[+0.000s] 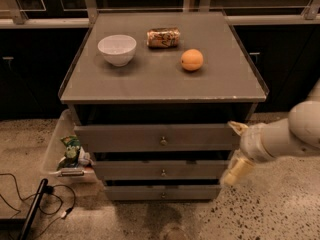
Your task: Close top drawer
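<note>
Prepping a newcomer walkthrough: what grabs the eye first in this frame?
The pale arm's end effector, at the right end of the top drawer, which stands pulled out under the cabinet top. Next, on that top, the white bowl, the can on its side and the orange.

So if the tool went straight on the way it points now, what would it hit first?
Probably the top drawer, at the right end of its front panel. The tool sits just right of the drawer stack, pointing left at it. Depth is unclear, so it might pass in front instead.
</note>
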Controlling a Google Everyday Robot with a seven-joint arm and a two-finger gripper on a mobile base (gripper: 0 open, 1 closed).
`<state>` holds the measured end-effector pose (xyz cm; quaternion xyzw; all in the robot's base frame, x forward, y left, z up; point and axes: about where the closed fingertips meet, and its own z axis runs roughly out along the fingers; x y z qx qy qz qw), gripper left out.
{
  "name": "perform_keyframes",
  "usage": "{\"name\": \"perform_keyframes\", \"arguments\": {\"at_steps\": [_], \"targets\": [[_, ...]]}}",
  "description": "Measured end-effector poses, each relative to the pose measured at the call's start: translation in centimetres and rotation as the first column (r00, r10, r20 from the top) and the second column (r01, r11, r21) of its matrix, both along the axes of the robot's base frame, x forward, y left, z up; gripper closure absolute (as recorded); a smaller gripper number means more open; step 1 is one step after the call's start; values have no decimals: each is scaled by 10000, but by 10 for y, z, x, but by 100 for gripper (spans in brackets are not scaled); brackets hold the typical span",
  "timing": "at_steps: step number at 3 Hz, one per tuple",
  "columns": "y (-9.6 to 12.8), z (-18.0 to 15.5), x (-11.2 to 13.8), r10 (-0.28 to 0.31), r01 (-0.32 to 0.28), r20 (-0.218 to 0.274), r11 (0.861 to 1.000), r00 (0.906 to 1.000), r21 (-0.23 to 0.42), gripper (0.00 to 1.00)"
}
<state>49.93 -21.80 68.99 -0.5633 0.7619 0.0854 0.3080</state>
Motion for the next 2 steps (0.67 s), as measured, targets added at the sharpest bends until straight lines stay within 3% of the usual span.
{"name": "perform_keyframes", "arguments": {"at_steps": [1,2], "targets": [[-1,34,-58,107,-107,131,9999,9999,-9,0],[-5,68,-86,164,-151,626,9997,9979,-206,0]]}}
